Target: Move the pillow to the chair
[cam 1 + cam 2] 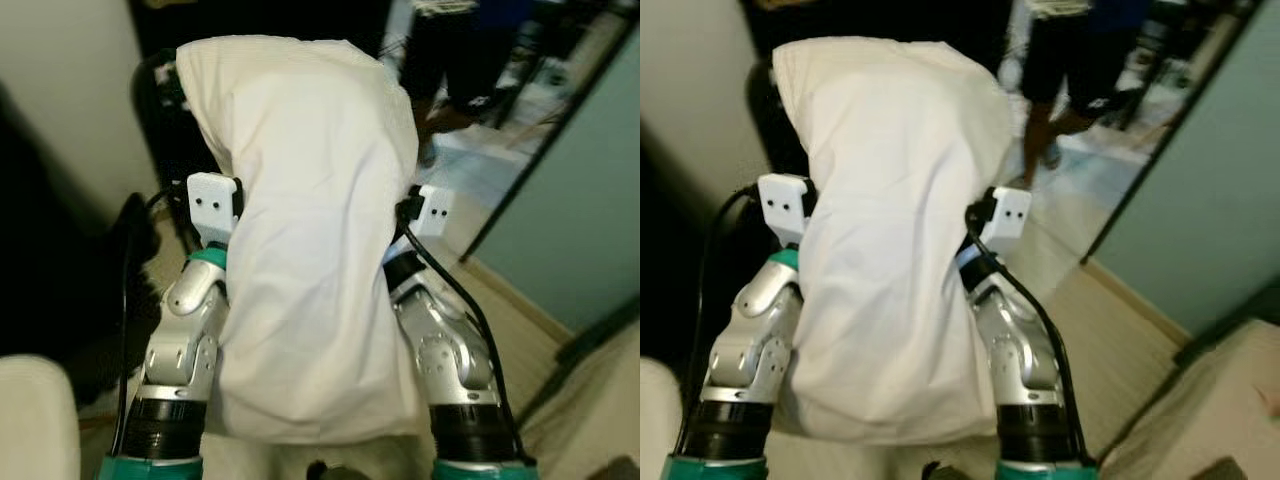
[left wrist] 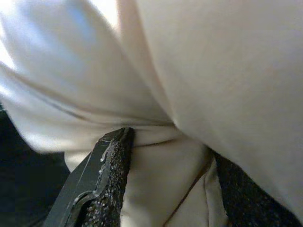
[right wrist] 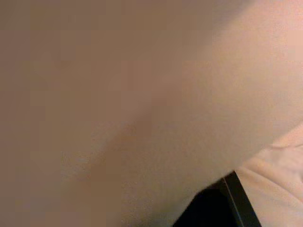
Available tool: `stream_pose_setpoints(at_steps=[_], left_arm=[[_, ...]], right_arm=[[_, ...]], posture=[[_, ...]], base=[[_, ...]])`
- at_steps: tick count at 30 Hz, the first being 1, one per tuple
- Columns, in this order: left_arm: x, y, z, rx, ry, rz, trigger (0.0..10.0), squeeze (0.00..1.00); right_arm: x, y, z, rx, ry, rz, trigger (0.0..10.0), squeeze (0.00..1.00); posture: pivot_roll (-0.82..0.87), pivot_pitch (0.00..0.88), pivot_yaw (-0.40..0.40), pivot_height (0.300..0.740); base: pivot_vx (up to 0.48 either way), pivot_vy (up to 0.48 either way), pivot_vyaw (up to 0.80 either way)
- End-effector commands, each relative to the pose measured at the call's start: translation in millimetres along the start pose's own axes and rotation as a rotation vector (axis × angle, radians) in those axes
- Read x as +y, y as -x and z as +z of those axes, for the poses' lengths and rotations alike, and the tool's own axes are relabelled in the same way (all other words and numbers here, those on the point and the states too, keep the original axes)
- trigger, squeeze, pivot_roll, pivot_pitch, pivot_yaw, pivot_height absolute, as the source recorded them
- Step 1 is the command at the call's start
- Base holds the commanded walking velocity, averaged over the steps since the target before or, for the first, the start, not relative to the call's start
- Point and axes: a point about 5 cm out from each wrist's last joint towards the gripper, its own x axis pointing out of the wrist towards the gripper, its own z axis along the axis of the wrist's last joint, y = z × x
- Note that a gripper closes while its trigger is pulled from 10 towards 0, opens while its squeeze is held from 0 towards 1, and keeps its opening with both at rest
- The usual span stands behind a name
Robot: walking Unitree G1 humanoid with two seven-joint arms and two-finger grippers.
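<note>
Pillow (image 1: 310, 250) stands upright between both arms, held off the floor. Left gripper (image 2: 165, 184) pinches a fold of its cover between black fingers (image 2: 106, 184). Right gripper's state cannot be told. Person (image 1: 1080, 60) stands far right.

No legible text, label, brand, number or sign found on any surface. The pillow (image 1: 300, 230) cover is plain, unmarked white fabric, without print throughout.
</note>
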Motion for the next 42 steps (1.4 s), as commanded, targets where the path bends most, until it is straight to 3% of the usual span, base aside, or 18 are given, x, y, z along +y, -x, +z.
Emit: stream_pose_setpoints(at_steps=[1, 42], left_arm=[[-35.4, -8.2, -3.1, 0.011, 0.014, -0.150, 10.0, 0.00], [-35.2, -8.6, 0.6, -0.016, 0.026, -0.162, 10.0, 0.00]], right_arm=[[35.9, -10.6, -5.7, 0.021, -0.014, 0.168, 10.0, 0.00], [34.6, -10.6, -6.1, 0.022, -0.010, 0.156, 10.0, 0.00]], posture=[[-0.01, 0.000, 0.038, 0.740], [-0.01, 0.005, 0.042, 0.740]], base=[[0.000, 0.000, 0.00], [0.006, 0.000, 0.00]])
